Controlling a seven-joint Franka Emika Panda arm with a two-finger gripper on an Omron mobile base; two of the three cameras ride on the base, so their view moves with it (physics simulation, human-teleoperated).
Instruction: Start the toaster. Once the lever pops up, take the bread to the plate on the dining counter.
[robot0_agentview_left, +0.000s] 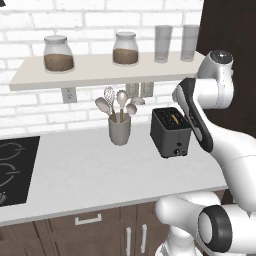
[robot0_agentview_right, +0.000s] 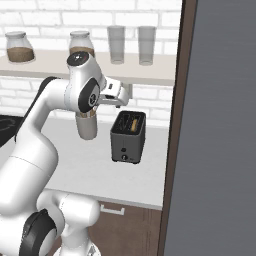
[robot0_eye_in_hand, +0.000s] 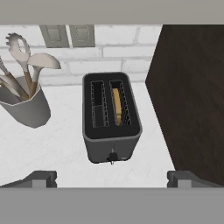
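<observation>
Lining up on the toaster lever, nothing pressed yet

My hand (robot0_eye_in_hand: 112, 178) hangs spread wide and empty above the small boxy dark grey two-slot toaster (robot0_eye_in_hand: 111, 117), which sits on the white bench (robot0_eye_in_hand: 65, 144) beside the grey utensil cup (robot0_eye_in_hand: 26, 107). The tan slice of bread (robot0_eye_in_hand: 117, 106) stands in the right slot. The lever on the narrow face points toward me, straight below and ahead, slots running away from the hand.

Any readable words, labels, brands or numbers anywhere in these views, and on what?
None: no readable text in any view.
Dark grey two-slot toaster: plain front, no marking.
Two glass storage jars: no labels.
Grey utensil cup: blank.
Black hob: only pale ring outlines, no characters.
</observation>
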